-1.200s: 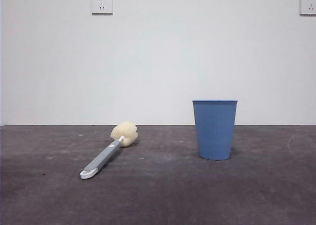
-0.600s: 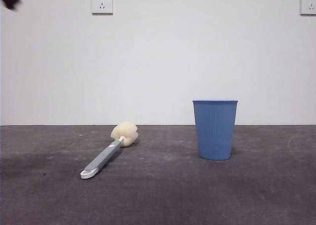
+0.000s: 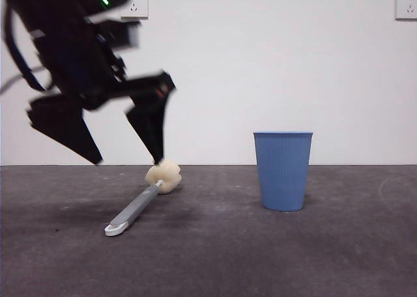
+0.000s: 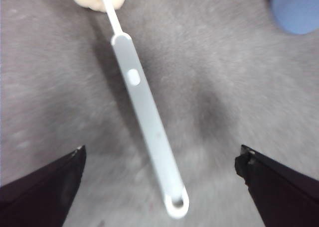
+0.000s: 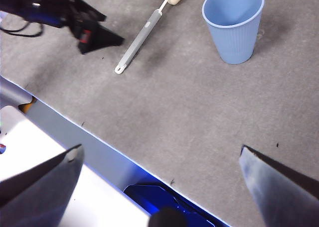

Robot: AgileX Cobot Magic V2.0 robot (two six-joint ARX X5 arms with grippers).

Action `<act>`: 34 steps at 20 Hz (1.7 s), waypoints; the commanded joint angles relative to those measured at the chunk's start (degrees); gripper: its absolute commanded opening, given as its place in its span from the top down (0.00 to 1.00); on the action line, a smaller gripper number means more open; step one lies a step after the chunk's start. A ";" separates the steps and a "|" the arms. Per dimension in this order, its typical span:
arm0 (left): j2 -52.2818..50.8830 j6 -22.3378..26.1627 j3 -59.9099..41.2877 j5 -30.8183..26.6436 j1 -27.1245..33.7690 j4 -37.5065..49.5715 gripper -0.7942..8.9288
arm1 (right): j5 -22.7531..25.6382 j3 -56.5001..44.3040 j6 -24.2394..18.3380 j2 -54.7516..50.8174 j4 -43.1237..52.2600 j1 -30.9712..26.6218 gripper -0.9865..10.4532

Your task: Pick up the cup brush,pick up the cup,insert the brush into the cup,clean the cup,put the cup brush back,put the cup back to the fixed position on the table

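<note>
The left gripper (image 3: 127,161) hung wide open and empty above the cup brush (image 4: 144,110), and ought to close squarely across the handle's middle.

The left gripper (image 4: 159,187) hangs with jaws spread wide above the cup brush (image 4: 144,112), which lies flat on the table (image 4: 239,87); the cup (image 4: 298,8) stands well apart.

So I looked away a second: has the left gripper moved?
Yes. The left gripper has come down from the top left corner, past the wall socket, and now hangs open over the brush.
</note>
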 commanded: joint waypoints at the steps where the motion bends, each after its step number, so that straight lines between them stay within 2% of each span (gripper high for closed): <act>1: 4.61 -3.26 0.87 -0.46 -0.15 1.60 0.34 | -0.11 0.15 0.57 0.04 0.28 0.17 0.39; 8: 10.84 -7.54 0.87 -1.20 -0.57 2.71 0.34 | -0.11 0.15 0.55 0.04 0.31 0.17 0.39; 10: 11.32 -7.58 0.87 -3.10 -1.38 2.78 0.35 | -0.11 0.15 0.57 0.04 0.28 0.17 0.39; 12: 11.37 -7.67 0.87 -3.45 -1.68 2.75 0.47 | -0.11 0.15 0.57 0.04 0.28 0.17 0.39; 14: 11.37 -8.61 0.87 -3.37 -1.99 2.45 0.48 | -0.11 0.15 0.57 0.04 0.28 0.17 0.39; 16: 11.41 -8.59 0.87 -3.28 -1.99 0.96 0.64 | -0.11 0.15 0.57 0.04 0.28 0.17 0.39; 17: 11.63 -8.61 0.87 -3.04 -1.99 0.15 0.68 | -0.13 0.15 0.79 0.04 0.28 0.17 0.39; 20: 12.26 -8.66 0.87 -2.91 -1.99 -1.42 0.70 | -0.39 0.15 1.29 0.04 0.26 0.17 0.39; 25: 12.37 -8.61 0.87 -1.51 -2.47 -1.92 0.93 | -0.48 0.15 1.57 0.04 0.26 0.17 0.39; 27: 11.98 -8.52 0.90 -1.36 -2.62 -2.45 0.93 | -0.48 0.15 1.92 0.04 0.26 0.17 0.39; 31: 8.72 -6.60 0.94 -1.68 -2.56 -4.42 0.93 | -0.61 0.15 5.70 0.94 0.28 0.17 0.39; 34: 3.69 -4.37 0.96 -1.75 -2.58 -5.35 0.93 | -6.29 0.15 5.86 1.79 2.62 0.20 0.39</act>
